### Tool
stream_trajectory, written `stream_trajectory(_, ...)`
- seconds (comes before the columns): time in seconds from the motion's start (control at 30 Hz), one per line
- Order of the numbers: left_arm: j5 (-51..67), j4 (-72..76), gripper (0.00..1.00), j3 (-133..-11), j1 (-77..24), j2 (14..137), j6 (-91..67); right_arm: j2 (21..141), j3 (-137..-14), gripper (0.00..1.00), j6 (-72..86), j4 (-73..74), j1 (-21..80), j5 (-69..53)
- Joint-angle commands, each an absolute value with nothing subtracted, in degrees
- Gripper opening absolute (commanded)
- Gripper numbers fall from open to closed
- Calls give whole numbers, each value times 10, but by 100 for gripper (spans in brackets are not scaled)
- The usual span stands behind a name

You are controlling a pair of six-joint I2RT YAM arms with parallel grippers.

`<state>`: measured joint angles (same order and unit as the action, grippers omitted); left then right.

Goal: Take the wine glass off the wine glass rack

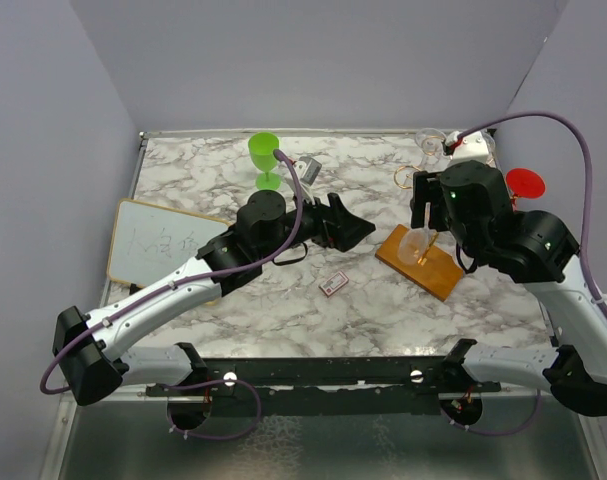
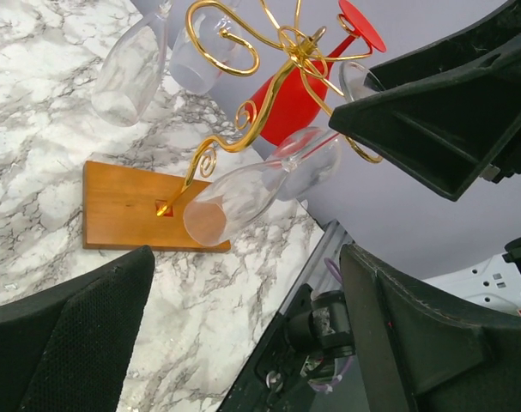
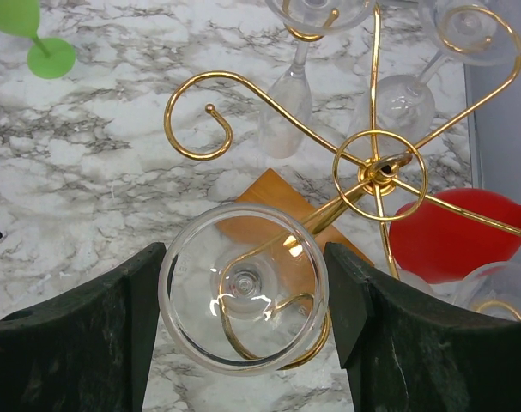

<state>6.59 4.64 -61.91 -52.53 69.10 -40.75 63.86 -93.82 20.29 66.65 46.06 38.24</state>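
Above the wine glass rack (image 3: 382, 174), the right gripper (image 3: 243, 279) bracketed the wine glass (image 3: 243, 343) (clamped or just touching, unclear) at its foot, likely light, slick and brittle.

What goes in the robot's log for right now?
right gripper: around glass foot, grip unclear | glass: on rack | left gripper: open, empty

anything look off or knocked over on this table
Nothing spilled or broken. Only oddity: the translucent green wine glass stands upright by itself, apart from the thin gold wire rack where the clear wine glasses hang upside down.
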Motion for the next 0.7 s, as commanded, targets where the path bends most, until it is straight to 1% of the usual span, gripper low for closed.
stream_trajectory(0.0, 62, 50, 92, -628, -527, 672, -386, 642, -961, 48, 210, 649, 462, 427)
stream_trajectory(0.67, 55, 33, 94, -631, -526, 665, -377, 624, -949, 48, 227, 695, 462, 489)
